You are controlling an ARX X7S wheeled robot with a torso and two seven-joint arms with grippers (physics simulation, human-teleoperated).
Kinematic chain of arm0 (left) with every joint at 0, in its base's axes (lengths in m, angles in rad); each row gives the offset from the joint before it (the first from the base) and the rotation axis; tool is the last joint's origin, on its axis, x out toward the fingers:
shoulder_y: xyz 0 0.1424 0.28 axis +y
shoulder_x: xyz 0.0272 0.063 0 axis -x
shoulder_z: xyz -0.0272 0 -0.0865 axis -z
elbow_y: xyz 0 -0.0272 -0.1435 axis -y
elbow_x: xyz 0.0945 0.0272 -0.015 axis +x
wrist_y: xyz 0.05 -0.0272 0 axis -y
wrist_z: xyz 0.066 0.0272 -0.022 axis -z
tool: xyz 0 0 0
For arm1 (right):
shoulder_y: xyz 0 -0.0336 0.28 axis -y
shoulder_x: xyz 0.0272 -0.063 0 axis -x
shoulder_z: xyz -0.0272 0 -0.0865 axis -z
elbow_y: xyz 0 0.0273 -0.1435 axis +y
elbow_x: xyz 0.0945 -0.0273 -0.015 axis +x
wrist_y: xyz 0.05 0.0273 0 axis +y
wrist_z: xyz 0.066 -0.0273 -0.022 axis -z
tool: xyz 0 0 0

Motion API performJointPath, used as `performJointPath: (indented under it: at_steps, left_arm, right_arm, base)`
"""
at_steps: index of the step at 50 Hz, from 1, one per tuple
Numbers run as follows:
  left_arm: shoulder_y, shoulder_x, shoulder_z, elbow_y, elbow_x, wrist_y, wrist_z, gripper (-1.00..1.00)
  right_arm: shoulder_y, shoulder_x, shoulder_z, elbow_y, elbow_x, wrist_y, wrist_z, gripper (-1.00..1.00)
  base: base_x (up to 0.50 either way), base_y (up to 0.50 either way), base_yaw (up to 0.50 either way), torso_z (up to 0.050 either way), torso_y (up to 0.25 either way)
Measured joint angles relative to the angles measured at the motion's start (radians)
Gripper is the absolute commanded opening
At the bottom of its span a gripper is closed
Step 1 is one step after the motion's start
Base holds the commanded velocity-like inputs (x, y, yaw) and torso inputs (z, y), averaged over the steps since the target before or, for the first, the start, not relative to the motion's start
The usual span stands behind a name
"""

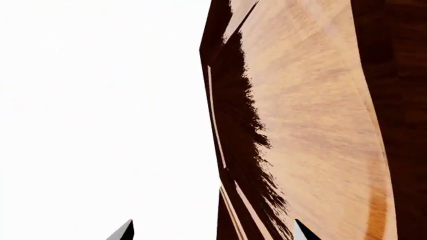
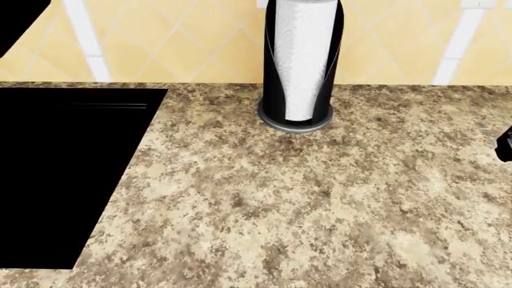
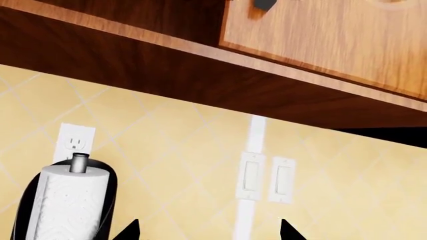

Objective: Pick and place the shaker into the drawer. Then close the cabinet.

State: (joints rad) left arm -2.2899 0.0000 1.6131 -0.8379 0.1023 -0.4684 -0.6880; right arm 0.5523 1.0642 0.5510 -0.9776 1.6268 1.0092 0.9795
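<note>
No shaker shows anywhere, so which way it lies from either gripper, and which arm is nearer, cannot be told.

In the head view a speckled brown granite countertop fills most of the frame, matte and mottled. A paper towel roll stands upright in a black holder with a round grey base at top centre, against a yellow diamond-tiled backsplash. A flat black cooktop takes up the left side. A dark fragment at the right edge may be part of the right arm; I can't be sure.

The right gripper shows only two dark fingertips at the bottom of its frame, set well apart with nothing between them. Beyond them are the paper towel roll at lower left, a white outlet, twin light switches and the underside of a reddish-brown wall cabinet across the top.

The left gripper likewise shows two tips spread wide and empty at the bottom edge. On the frame's right is a smooth wood-grain panel with an arched inset; I cannot tell whether it belongs to the drawer. The drawer itself is not clearly in sight.
</note>
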Motion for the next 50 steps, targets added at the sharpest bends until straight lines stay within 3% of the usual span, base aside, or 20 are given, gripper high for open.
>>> performJointPath:
  at_steps: [13,20,23,34,50]
  left_arm:
    - [0.009,0.0,0.0,-0.009,0.012,0.007,-0.023,1.0]
    - [-0.023,0.0,-0.033,-0.057,-0.177,0.068,0.027,1.0]
    - [-0.036,-0.008,-0.115,-0.085,-0.27,0.069,0.088,1.0]
    - [-0.05,-0.213,-0.454,0.215,-0.59,-0.198,0.2,1.0]
    - [-0.005,-0.469,-0.766,0.64,-0.919,-0.527,0.141,1.0]
  right_arm:
    - [-0.018,0.016,0.033,-0.013,0.043,0.002,0.024,1.0]
    - [0.01,0.025,-0.005,-0.013,0.054,-0.008,0.04,1.0]
    - [0.035,0.034,-0.036,-0.011,0.061,-0.018,0.049,1.0]
    - [0.145,0.066,-0.157,0.001,0.089,-0.055,0.078,1.0]
    - [0.278,0.083,-0.284,0.022,0.101,-0.078,0.086,1.0]
  base:
    - [0.0,0.0,0.0,0.0,0.0]
    - [0.0,0.0,0.0,0.0,0.0]
    - [0.0,0.0,0.0,0.0,0.0]
    - [0.0,0.0,0.0,0.0,0.0]
    - [0.0,0.0,0.0,0.0,0.0]
